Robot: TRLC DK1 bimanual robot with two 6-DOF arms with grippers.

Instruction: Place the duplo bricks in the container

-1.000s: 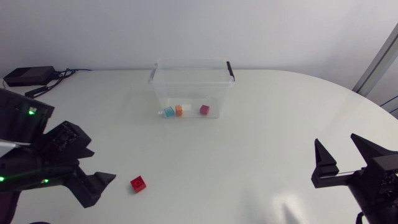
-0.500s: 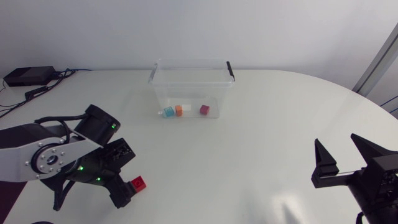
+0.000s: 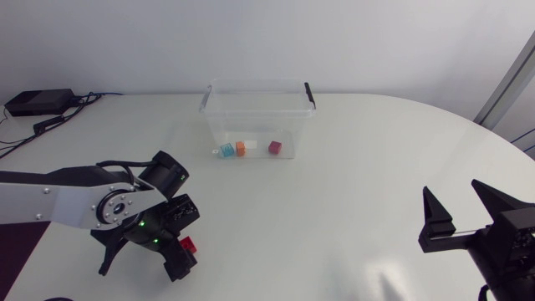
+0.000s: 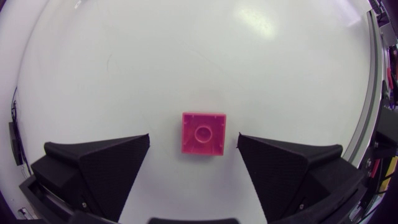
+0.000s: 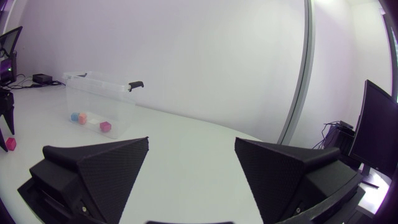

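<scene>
A red duplo brick [image 4: 203,132] lies upside down on the white table, squarely between the spread fingers of my left gripper [image 4: 194,137]. Neither finger touches it. From above, the left gripper [image 3: 173,252] hangs over the brick [image 3: 191,244], which peeks out beside it. The clear container [image 3: 257,85] stands at the back middle, holding a blue brick [image 3: 226,150], an orange brick [image 3: 240,148], a white one and a magenta brick [image 3: 275,148]. My right gripper [image 3: 461,211] stands open and empty at the front right, far from the container [image 5: 99,99].
A black box with cables [image 3: 38,102] sits at the back left corner. The container has a black clip handle [image 3: 310,94] on its right end. Bare white table surface lies between the red brick and the container.
My left arm has swung in from the left edge and brought its open gripper down over the red brick. The right arm has kept still.
</scene>
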